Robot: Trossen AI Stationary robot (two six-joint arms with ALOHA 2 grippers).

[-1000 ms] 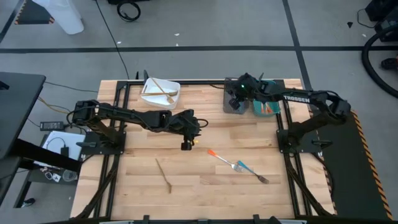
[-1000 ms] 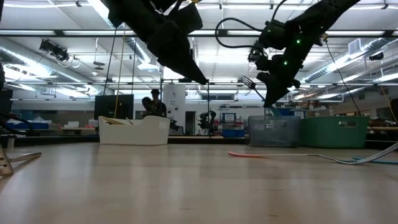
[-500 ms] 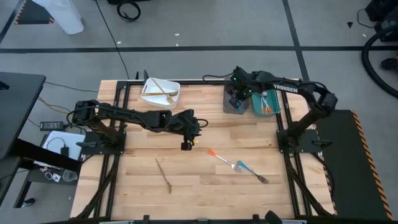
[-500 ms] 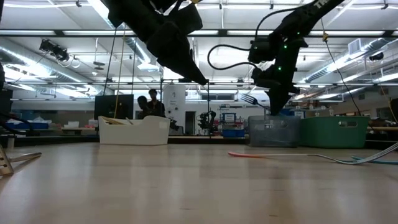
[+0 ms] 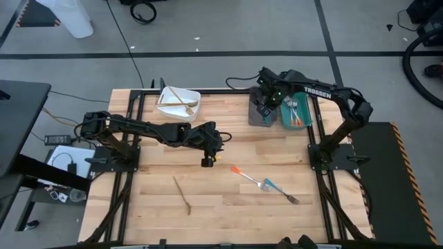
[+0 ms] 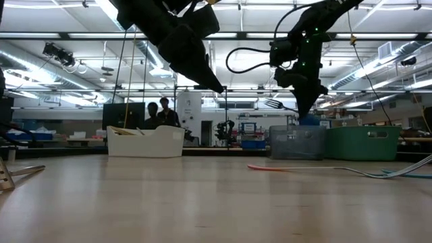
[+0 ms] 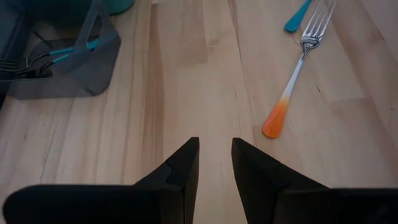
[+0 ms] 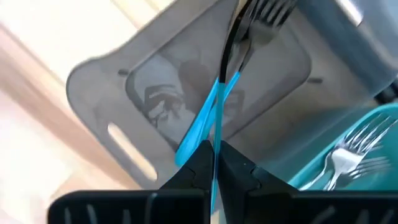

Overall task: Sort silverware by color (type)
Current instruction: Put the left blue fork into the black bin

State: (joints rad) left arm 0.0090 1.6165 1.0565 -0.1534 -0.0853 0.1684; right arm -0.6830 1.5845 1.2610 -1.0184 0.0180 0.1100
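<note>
R pincer (image 8: 214, 163) hangs over the grey bin (image 5: 261, 113), pressed together on a blue fork (image 8: 205, 118). Wrist view shows the handle nipped between the fingers, tines pointing ahead into the bin, w/ other blue forks already lying under it. High view can't show that grip; it does show the teal bin (image 5: 299, 114) just beside that pincer, forks inside. Low view puts the pincer above the bin rim.

L pincer (image 7: 214, 163) hovers mid tabletop (image 5: 166, 200), fingers spread, nothing in between. Its wrist view shows an orange fork (image 7: 292, 87) ahead of it on the wood. High view adds a tan utensil (image 5: 183, 194) near that pincer and a white bin (image 5: 178, 102) behind it.
</note>
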